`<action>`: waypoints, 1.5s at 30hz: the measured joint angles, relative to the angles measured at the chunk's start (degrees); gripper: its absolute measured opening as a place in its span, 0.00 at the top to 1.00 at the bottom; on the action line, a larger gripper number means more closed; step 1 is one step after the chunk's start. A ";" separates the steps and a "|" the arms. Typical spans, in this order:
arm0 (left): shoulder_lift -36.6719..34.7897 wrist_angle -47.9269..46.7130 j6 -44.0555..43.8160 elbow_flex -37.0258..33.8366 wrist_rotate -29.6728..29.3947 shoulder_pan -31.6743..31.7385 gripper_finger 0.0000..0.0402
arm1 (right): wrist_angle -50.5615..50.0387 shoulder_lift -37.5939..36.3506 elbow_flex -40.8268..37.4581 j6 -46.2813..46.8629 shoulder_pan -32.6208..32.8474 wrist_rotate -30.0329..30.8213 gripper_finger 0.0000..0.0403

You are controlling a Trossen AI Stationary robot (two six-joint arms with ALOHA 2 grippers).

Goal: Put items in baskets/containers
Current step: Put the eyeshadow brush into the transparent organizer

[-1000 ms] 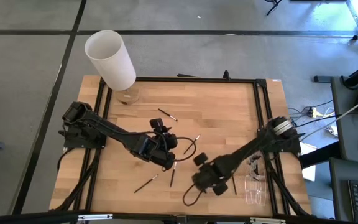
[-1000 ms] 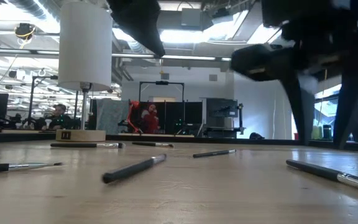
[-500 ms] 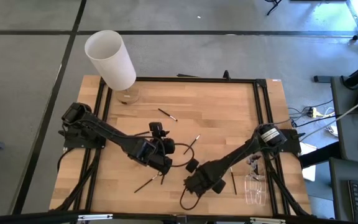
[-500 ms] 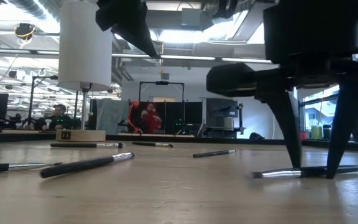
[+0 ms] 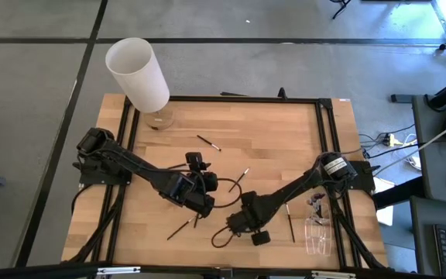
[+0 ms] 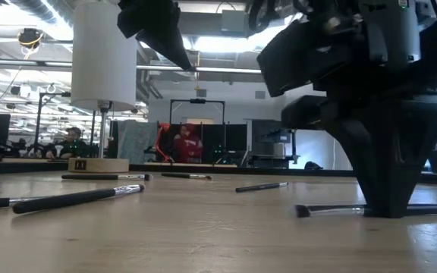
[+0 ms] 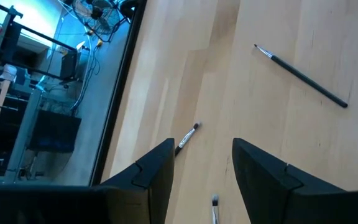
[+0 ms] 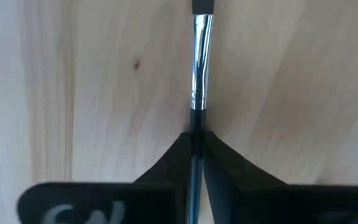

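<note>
Right pincer (image 8: 196, 152) pinches a makeup brush (image 8: 199, 68) flat on the tabletop (image 5: 269, 139).
Left pincer (image 7: 201, 165) hovers nearby, fingers parted, holding nothing.

Even, bright overhead light on the table (image 5: 269, 132); shadows faint. Low view: ceiling lights (image 6: 226, 44) glare behind the right gripper (image 6: 389, 208), which reads as a near-black silhouette. Right wrist view: glint on the brush (image 8: 201, 56) ferrule ahead of the fingertips; fingers soft-focused.
</note>
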 joint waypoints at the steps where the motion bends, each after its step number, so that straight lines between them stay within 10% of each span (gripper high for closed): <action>1: 0.00 -0.01 -0.19 0.00 0.00 -0.01 0.61 | -0.07 -0.50 -0.03 1.83 0.06 0.58 0.91; 18: 0.00 -0.06 -2.00 0.01 -0.01 -0.01 0.61 | -20.77 -25.87 -0.17 43.85 15.43 30.56 0.93; 27: 0.00 0.08 -2.57 -0.01 -0.05 0.02 0.61 | -36.61 -33.57 -0.28 72.60 32.44 31.38 0.94; 45: 0.00 0.41 -3.04 -0.02 -0.26 0.06 0.61 | -18.71 -33.37 -23.69 84.46 47.24 32.84 0.93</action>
